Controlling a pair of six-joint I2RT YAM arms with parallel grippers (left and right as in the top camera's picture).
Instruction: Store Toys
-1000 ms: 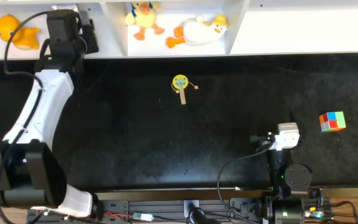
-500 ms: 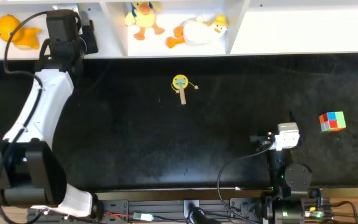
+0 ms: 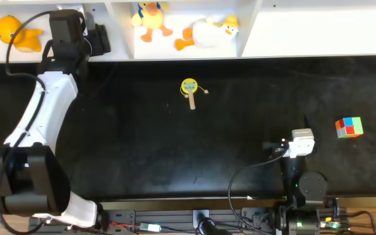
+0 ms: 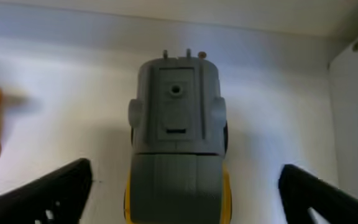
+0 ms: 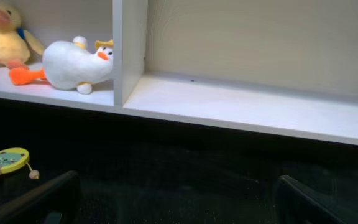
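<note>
So, by my count four toys are stored and two are left. The left gripper (image 3: 98, 40) is up at the far-left compartment of the white wooden shelf unit (image 3: 318, 39) with its fingers spread wide. The boxy grey-and-yellow plastic toy (image 4: 176, 143) stands upright on the shelf floor between them with a gap on either side, so I'd call that one dropped off rather than held. Further left in the same compartment sits the orange rubber duck (image 3: 13, 31). The middle compartment has the yellow plush duckling (image 3: 150, 18), with the white plush goose with the orange beak (image 3: 207, 32) lying just beside it. What's left is out on the black felt mat (image 3: 129, 143). The little round yellow rattle drum on a wooden stick (image 3: 189, 91) is around the middle, toward the far side. The multicoloured puzzle cube (image 3: 348, 126) is way over on the right. The right gripper (image 5: 176, 186) is parked at the near side, fingers apart and holding nothing, well apart from both leftovers.
</note>
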